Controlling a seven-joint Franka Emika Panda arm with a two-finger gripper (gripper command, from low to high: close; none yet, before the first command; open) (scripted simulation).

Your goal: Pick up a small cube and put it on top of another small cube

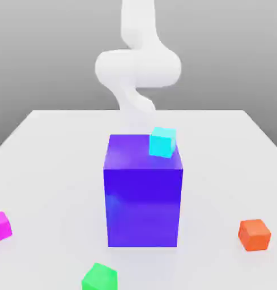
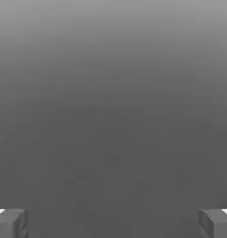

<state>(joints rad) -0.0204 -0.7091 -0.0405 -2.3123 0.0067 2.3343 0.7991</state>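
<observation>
Arm: we saw the white arm [image 1: 137,65] rise behind the big blue-purple block [image 1: 144,192], far side of the surface [image 1: 50,141].
Hand: in the hand view we logged two grey fingertips [image 2: 10,223] wide apart at opposite edges, nothing between them; hand [image 2: 113,224] released, empty.
Hand's outlook: plain grey ahead, no cube before it.
Small cube: magenta [image 1: 1,226], on the surface at the exterior view's left edge, near side, well apart from the block.
Other cubes: cyan cube [image 1: 162,141] on top of the block; green cube [image 1: 99,277] near front; orange cube [image 1: 254,234] at the exterior view's right.
Key relation: we judged the magenta cube lay well forward of the arm and toward the exterior view's left, with the block to the right of the path between; the reach would have a clear way to the left of it.
Long axis: none, a cube.
Stage: we judged no grasp begun.
</observation>
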